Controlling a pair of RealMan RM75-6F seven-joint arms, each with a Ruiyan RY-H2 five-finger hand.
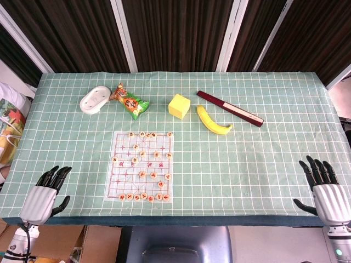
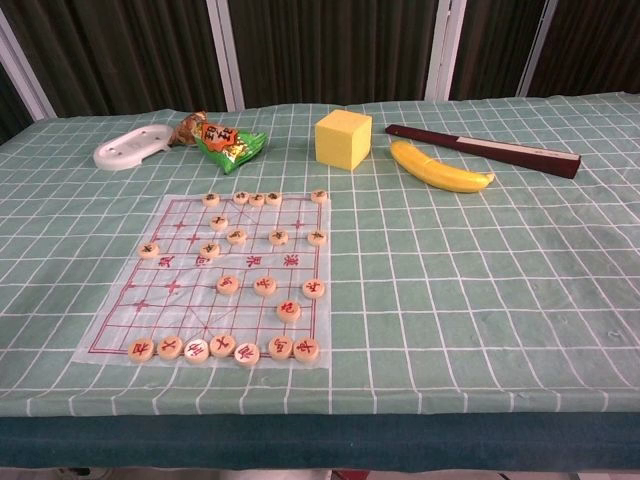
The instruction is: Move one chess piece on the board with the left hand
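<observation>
Looks like a lab/test setup: gridded green tablecloth (image 1: pixel 263 159), dark curtains (image 1: pixel 181 33) w/ assorted props.

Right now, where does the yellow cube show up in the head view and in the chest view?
Head view: the yellow cube sits upper centre, beyond the chess board.
Chest view: upper centre, slightly right.
Shared landmark: the banana lies just right of it in both.

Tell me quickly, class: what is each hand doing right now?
Left hand: open, holding nothing.
Right hand: open, holding nothing.
</observation>
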